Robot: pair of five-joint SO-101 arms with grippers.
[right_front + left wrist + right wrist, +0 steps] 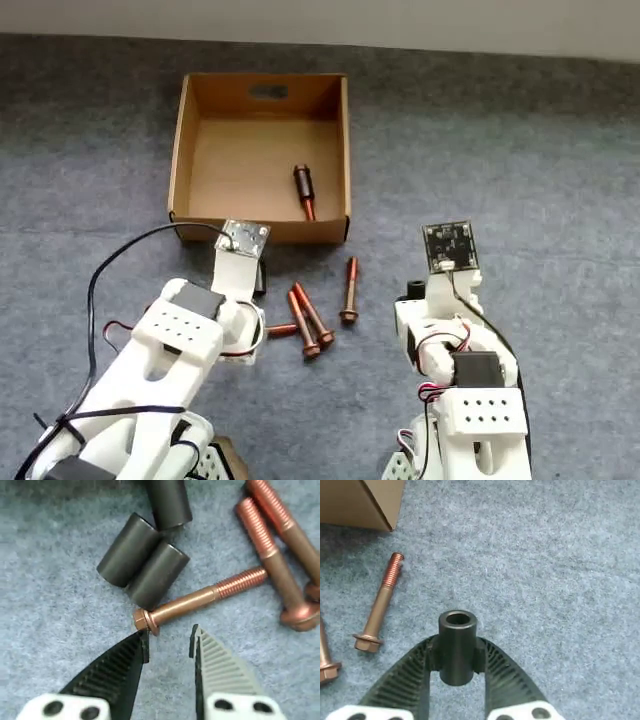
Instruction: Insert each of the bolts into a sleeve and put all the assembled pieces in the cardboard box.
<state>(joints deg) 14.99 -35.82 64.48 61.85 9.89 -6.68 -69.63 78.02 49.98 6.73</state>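
My left gripper (169, 640) hangs open just above the carpet, its left tip at the hex head of a copper bolt (200, 597). Three dark sleeves (159, 574) lie close beyond that bolt, two of them touching side by side. Two more bolts (272, 555) lie next to each other nearby. My right gripper (457, 651) is shut on a dark sleeve (457, 630), held upright with its bore showing. A single bolt (382, 600) lies on the carpet beside it. The cardboard box (180, 160) holds one bolt-and-sleeve piece (303, 190).
The box stands at the back of the grey carpet, its front wall (300, 231) right behind the loose bolts (312, 318). The left arm (180, 340) and right arm (465, 370) fill the front corners. Open carpet lies to the right of the box.
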